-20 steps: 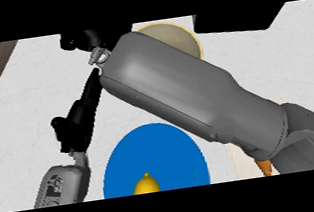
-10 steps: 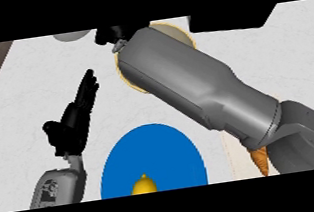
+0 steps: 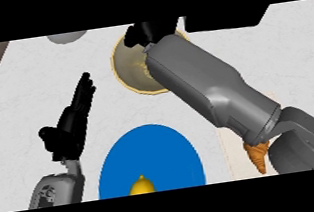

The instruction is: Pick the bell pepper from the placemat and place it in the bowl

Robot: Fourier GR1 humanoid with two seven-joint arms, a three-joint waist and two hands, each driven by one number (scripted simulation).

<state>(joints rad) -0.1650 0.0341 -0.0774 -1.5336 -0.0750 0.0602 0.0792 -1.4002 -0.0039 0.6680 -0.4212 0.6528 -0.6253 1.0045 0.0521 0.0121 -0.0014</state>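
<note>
While the yellow bell pepper (image 3: 142,186) sits on the blue placemat (image 3: 148,154) at the near edge, the right arm stretches over the bowl (image 3: 130,66).

Beyond the mat, the tan bowl is half covered by the grey right forearm; the right hand (image 3: 151,30) shows only as dark fingers at its far rim, grip unclear. To the left, the left hand (image 3: 72,120) rests open and empty, fingers straight. A croissant (image 3: 258,154) peeks out beside the right arm.
</note>
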